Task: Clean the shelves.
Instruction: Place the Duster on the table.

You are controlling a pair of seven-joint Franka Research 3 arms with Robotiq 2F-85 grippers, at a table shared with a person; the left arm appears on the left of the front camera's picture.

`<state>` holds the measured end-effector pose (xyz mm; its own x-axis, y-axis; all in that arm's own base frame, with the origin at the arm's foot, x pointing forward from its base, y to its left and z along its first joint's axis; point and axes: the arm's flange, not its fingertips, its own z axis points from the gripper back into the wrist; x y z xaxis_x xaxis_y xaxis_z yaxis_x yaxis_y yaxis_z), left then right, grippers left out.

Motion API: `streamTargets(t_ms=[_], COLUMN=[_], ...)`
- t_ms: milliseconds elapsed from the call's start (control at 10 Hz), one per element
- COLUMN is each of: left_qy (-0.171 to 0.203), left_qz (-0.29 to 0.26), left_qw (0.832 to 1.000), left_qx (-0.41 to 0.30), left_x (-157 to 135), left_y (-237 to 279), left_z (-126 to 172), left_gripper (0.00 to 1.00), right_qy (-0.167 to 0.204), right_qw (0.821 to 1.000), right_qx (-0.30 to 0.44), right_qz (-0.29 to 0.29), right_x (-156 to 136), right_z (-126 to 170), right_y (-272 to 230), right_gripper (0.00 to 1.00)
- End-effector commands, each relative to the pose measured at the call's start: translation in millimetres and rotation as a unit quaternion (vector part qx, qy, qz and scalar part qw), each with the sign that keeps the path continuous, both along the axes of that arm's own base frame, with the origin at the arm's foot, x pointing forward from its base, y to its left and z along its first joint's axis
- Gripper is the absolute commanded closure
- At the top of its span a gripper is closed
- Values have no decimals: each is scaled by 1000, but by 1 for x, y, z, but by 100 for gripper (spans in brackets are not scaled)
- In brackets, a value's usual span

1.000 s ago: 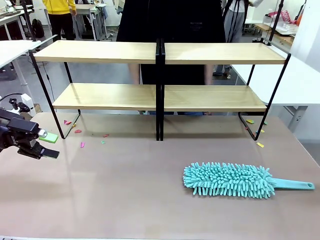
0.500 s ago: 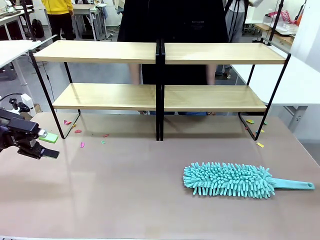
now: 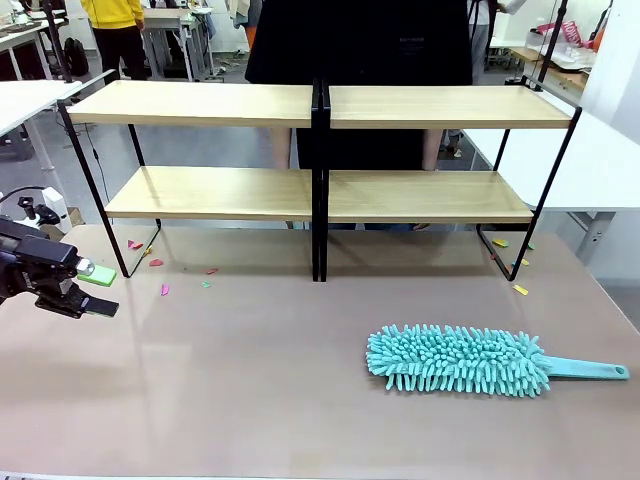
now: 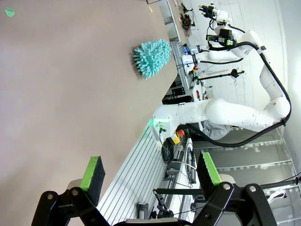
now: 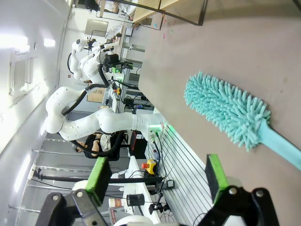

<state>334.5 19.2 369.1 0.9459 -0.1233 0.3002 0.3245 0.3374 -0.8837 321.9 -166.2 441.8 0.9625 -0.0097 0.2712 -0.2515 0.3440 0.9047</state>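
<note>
Only the person behind the shelves [image 3: 320, 150] has shifted since a second ago, a little toward the right of the front view; your arms, the duster and the shelves sit as they did.

You have the left gripper [image 3: 95, 290] well above the counter [image 3: 250, 380] at its left edge, jaws spread wide with nothing between them; in the left wrist view its green pads [image 4: 89, 172] stand well apart, the left one against bare counter, the right one against the gear beyond its edge. Your right gripper [image 5: 157, 181] is likewise wide open and empty, looking along the counter at the teal duster [image 5: 228, 110] beyond its fingertips.

You see the shelves standing across the far half of the counter, two joined units of light-wood boards on black frames, upper and lower boards both bare. The teal duster [image 3: 455, 360] lies flat on the counter in front of the right unit, well apart from it, fluffy head toward the middle and handle pointing to the right edge. Small coloured scraps [image 3: 165, 289] lie scattered on the counter near the shelf feet at both ends.
</note>
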Motion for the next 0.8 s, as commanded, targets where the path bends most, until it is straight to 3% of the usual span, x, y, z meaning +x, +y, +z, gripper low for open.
streamTargets(t_ms=[0, 700], left_qy=[-9, -9], left_qz=[2, 2], left_qw=[1000, 1000], left_qx=[-15, -15], left_x=[-2, -2], left_y=[-2, -2], left_z=[0, 0], left_gripper=[0, 0], right_qy=[-12, -12], right_qw=[1000, 1000], right_qx=[6, 6], right_qz=[-1, -1], right_x=[4, 4], right_z=[2, 2], right_y=[-2, -2], right_gripper=[0, 0])
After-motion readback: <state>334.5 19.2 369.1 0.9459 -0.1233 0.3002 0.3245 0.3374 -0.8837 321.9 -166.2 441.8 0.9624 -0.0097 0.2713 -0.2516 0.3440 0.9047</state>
